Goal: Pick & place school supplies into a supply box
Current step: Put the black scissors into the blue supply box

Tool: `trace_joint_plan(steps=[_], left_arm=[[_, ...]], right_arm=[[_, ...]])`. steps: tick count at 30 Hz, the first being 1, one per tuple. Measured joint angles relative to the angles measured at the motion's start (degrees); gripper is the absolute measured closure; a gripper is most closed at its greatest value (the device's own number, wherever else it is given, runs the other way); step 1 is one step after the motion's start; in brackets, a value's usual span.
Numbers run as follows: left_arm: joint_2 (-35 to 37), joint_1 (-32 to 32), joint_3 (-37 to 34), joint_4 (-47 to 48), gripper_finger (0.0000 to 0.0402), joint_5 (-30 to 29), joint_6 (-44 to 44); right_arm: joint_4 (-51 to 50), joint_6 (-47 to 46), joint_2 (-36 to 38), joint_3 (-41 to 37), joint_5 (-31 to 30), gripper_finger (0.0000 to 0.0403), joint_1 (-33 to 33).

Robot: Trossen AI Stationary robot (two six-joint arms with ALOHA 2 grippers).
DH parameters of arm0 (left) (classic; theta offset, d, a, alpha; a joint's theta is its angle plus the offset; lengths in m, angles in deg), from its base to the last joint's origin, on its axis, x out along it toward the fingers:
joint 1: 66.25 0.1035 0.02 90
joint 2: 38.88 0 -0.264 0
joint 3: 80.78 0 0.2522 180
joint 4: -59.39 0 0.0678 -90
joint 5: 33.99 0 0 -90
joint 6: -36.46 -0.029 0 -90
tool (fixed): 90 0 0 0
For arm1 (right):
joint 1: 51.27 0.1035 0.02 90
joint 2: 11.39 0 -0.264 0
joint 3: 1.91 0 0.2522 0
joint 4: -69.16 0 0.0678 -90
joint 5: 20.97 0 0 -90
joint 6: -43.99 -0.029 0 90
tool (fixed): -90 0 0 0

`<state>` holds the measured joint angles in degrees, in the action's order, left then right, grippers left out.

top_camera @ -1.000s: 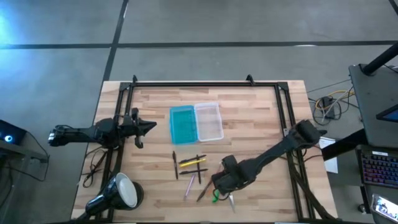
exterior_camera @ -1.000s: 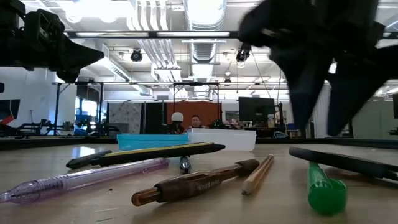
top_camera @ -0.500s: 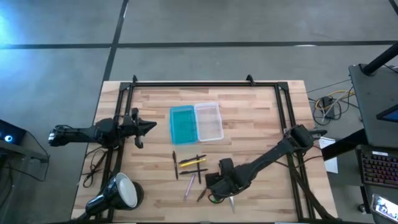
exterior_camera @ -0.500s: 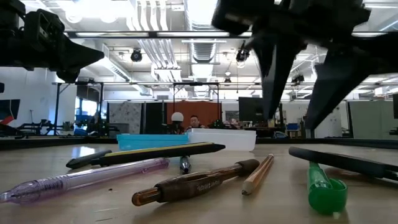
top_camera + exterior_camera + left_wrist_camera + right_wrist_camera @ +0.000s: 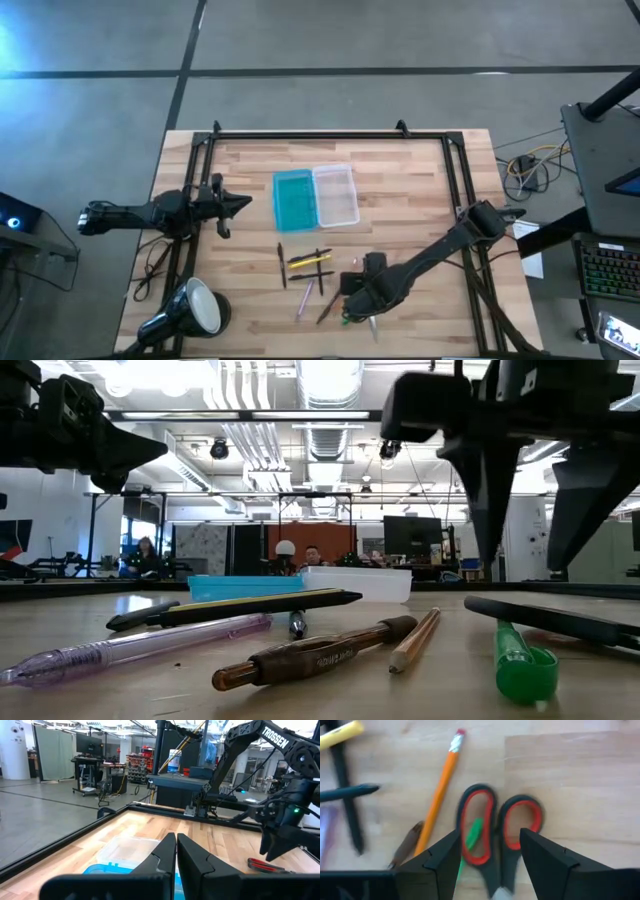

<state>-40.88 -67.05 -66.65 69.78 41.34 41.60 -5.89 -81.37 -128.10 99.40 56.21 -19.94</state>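
Change: our right gripper (image 5: 487, 852), fingers spread, has shifted back above the red-handled scissors (image 5: 497, 827) | scissors directly beneath it, green marker (image 5: 471, 836) through one loop | supply box (image 5: 316, 196) well beyond, empty | left gripper (image 5: 240, 203) pressed together, waiting | likely grasp next.

scissors (image 5: 497, 832): red-lined handles in black
marker (image 5: 522, 662): green
pencil (image 5: 438, 795): orange, pink eraser
pen (image 5: 135, 648): translucent pinkish-purple
supply box (image 5: 316, 197): left half turquoise, right half clear
table (image 5: 400, 190): light wood planks, black frame
lamp (image 5: 190, 310): black shade, white inside
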Motion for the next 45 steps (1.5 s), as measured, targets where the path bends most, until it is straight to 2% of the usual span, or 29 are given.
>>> trace_joint_plan(steps=[8,23,27,35,41,45], left_arm=[[-0.1,0.0,0.0,0.0,0.0401,0.0,0.0],[-0.1,0.0,0.0,0.0,0.0401,0.0,0.0],[-0.1,0.0,0.0,0.0,0.0401,0.0,0.0],[-0.1,0.0,0.0,0.0,0.0401,0.0,0.0],[-0.1,0.0,0.0,0.0,0.0401,0.0,0.0],[-0.1,0.0,0.0,0.0,0.0401,0.0,0.0]], right_arm=[[1.7,2.1,-2.8,-0.3,2.4,0.0237,-1.4],[2.1,2.0,-6.1,-0.1,4.8,0.0241,-2.0],[2.5,2.3,-6.7,0.0,5.1,0.0261,-2.0],[2.1,3.0,-6.8,0.0,4.0,0.0333,-2.1],[1.8,5.5,-5.8,0.2,3.0,0.0334,-2.1],[-1.9,5.6,-3.1,2.4,-1.8,0.0333,-2.2]])
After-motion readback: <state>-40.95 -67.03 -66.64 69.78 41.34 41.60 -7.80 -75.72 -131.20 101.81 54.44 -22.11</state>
